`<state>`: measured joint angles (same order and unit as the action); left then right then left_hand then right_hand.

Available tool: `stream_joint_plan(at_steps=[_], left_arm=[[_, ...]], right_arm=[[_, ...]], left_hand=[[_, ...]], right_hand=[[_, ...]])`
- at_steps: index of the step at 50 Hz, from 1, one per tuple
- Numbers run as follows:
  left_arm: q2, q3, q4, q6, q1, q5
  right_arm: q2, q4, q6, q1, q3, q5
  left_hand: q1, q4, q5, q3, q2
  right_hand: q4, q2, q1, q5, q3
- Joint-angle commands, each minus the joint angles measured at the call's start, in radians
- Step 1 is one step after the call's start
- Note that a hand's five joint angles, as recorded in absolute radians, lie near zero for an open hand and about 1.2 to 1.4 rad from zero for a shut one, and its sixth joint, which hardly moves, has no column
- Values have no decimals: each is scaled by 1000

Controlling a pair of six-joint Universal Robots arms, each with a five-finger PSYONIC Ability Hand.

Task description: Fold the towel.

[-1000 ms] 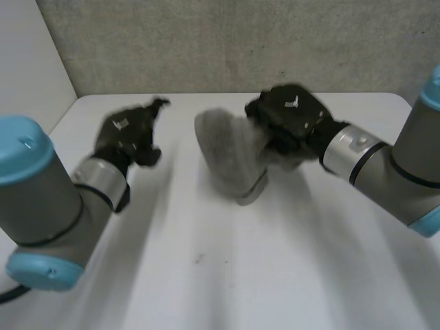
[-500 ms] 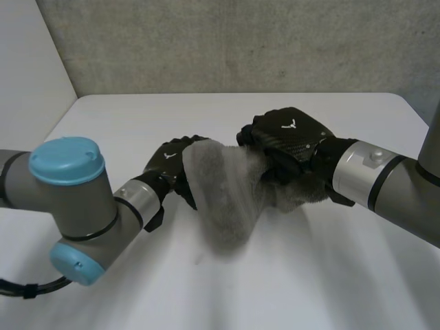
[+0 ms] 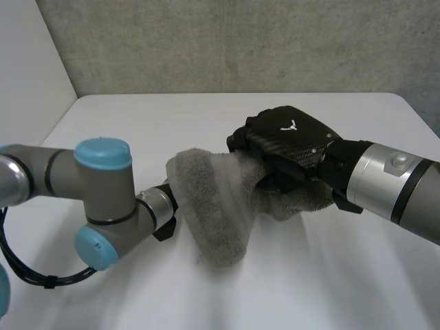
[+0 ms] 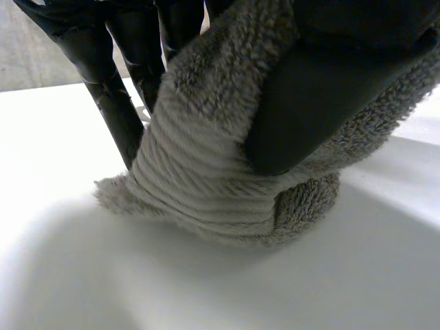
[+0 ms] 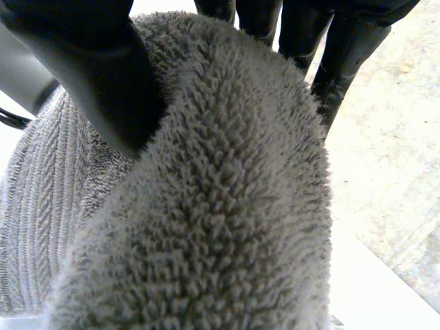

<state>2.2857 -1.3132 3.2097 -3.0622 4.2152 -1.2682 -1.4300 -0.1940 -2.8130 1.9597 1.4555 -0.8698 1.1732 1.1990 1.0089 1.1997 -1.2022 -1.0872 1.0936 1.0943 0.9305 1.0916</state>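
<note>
A grey towel [image 3: 213,206] hangs bunched in the middle of the white table [image 3: 309,282], its lower end touching the tabletop. My right hand [image 3: 289,146] is shut on its upper right part; in the right wrist view the thumb [image 5: 89,69] and fingers [image 5: 330,62] clamp the fluffy towel [image 5: 220,206]. My left arm [image 3: 103,199] reaches in from the left, its hand behind the towel's left edge. In the left wrist view the left hand [image 4: 309,103] pinches the towel [image 4: 199,185] between thumb and fingers [image 4: 110,89].
A grey wall [image 3: 240,41] runs behind the table's far edge, and a white panel [image 3: 27,62] stands at the far left. Bare tabletop lies in front of and around the towel.
My left arm has swung in from the far left to the towel's left edge and its hand has closed on it. The right hand has shifted slightly nearer with the towel.
</note>
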Motion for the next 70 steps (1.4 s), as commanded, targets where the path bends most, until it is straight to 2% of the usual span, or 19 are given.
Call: stream_joint_plan(at_steps=[1, 2, 4, 6, 15, 18, 19, 23, 25, 26, 27, 28, 29, 34, 39, 41, 57, 63, 70], left_arm=[[-178, -23, -62, 25, 87, -207], [-178, -23, -62, 25, 88, -207], [-264, -63, -13, 45, 115, -354], [-299, -86, -1, 60, 123, -364], [-410, -225, -1, 65, 128, -267], [-442, -296, -2, 63, 124, -241], [-454, -326, -2, 63, 121, -234], [-465, -370, -2, 62, 117, -231], [-465, -396, -2, 62, 115, -231], [-465, -396, -2, 62, 115, -231], [-465, -405, -4, 60, 117, -231], [-466, -411, -4, 60, 117, -231], [-466, -411, -4, 60, 117, -231], [-476, -426, -8, 37, 118, -231], [-500, -451, -2, -21, 128, -229], [-502, -452, -2, -30, 128, -229], [-508, -463, 1, -35, 137, -231], [-528, -463, 1, -35, 164, -231], [-531, -463, 1, -35, 187, -231]], right_arm=[[13, 15, -8, -24, -17, -14], [14, 22, -10, -25, -18, -14], [17, 28, -10, -25, -18, -14], [19, 31, -17, -33, -20, -23], [19, 19, -183, -70, -40, -74], [26, -8, -229, -74, -43, -74], [42, -36, -233, -74, -46, -72], [94, -101, -230, -68, -63, -75], [140, -162, -221, -64, -78, -78], [140, -162, -221, -64, -78, -78], [158, -183, -205, -61, -76, -81], [158, -183, -204, -61, -76, -81], [167, -194, -185, -61, -66, -84], [161, -189, -188, -59, -18, -118], [122, -127, -252, -33, 42, -229], [106, -76, -273, 30, 95, -271], [203, 132, -246, 258, 118, -402], [220, 197, -207, 318, 83, -414], [336, 231, -87, 439, -35, -423]], left_hand=[[223, 197, 213, 197, -194], [223, 197, 213, 197, -194], [223, 197, 213, 197, -194], [223, 197, 213, 197, -194], [223, 197, 213, 197, -194], [223, 197, 213, 197, -194], [223, 197, 213, 197, -194], [223, 197, 213, 197, -194], [223, 197, 213, 197, -194], [223, 197, 213, 197, -194], [223, 197, 213, 197, -194], [223, 197, 213, 197, -194], [223, 197, 213, 197, -194], [223, 197, 213, 197, -194], [223, 197, 213, 197, -194], [223, 197, 213, 197, -194], [223, 197, 213, 197, -194], [223, 197, 213, 197, -194], [223, 197, 213, 197, -194]], right_hand=[[177, -184, -184, -195, -182], [279, -285, -286, -297, -283], [318, -325, -325, -336, -323], [312, -319, -319, -330, -317], [186, -192, -193, -204, -190], [7, -13, -14, -25, -11], [-182, 176, 175, 164, 178], [-290, 283, 282, 272, 285], [-62, 56, 55, 44, 58], [-61, 54, 54, 43, 56], [245, -251, -252, -262, -249], [248, -254, -255, -265, -252], [410, -417, -418, -428, -415], [441, -448, -449, -459, -446], [585, -592, -592, -603, -590], [682, -688, -689, -699, -686], [800, -806, -807, -817, -804], [776, -783, -783, -794, -781], [750, -756, -757, -768, -754]])
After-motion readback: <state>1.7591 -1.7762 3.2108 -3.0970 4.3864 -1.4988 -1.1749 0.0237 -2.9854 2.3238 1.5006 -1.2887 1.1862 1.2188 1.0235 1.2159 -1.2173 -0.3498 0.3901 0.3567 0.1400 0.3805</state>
